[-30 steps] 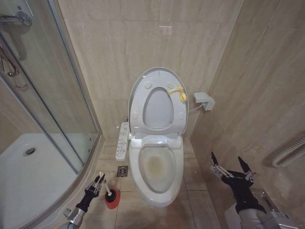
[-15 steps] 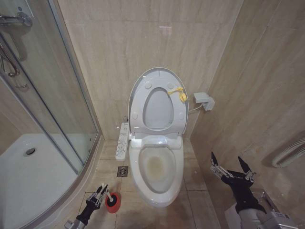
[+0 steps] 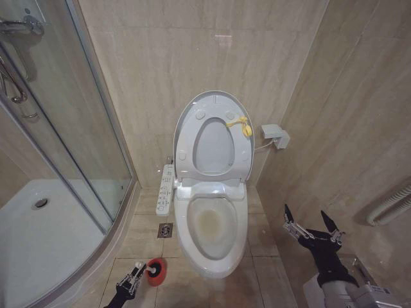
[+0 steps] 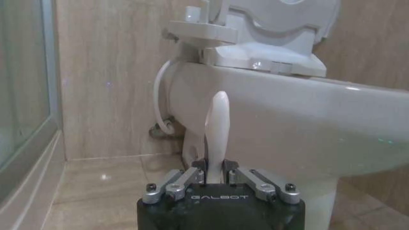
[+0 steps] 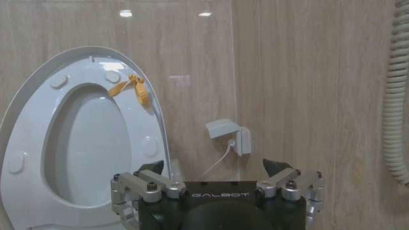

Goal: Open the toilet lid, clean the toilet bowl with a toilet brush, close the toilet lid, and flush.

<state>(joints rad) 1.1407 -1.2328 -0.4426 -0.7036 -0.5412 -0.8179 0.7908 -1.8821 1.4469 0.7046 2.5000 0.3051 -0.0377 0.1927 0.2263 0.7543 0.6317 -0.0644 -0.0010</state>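
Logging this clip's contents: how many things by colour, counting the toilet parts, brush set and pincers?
White: 3 - toilet lid, toilet bowl, toilet brush
Red: 1 - cup holder
Yellow: 1 - tag
Black: 2 - left pincer, right pincer
Total: 7

Glossy white ceramic on the toilet bowl (image 3: 212,253), light glinting off its flank. The toilet lid (image 3: 214,136) looks smooth, slightly shiny plastic. The toilet brush (image 4: 216,132) handle: smooth off-white plastic. Walls and floor (image 3: 263,237) are polished beige tile. The left pincer (image 4: 216,178) shows matt black casing with brushed metal links.
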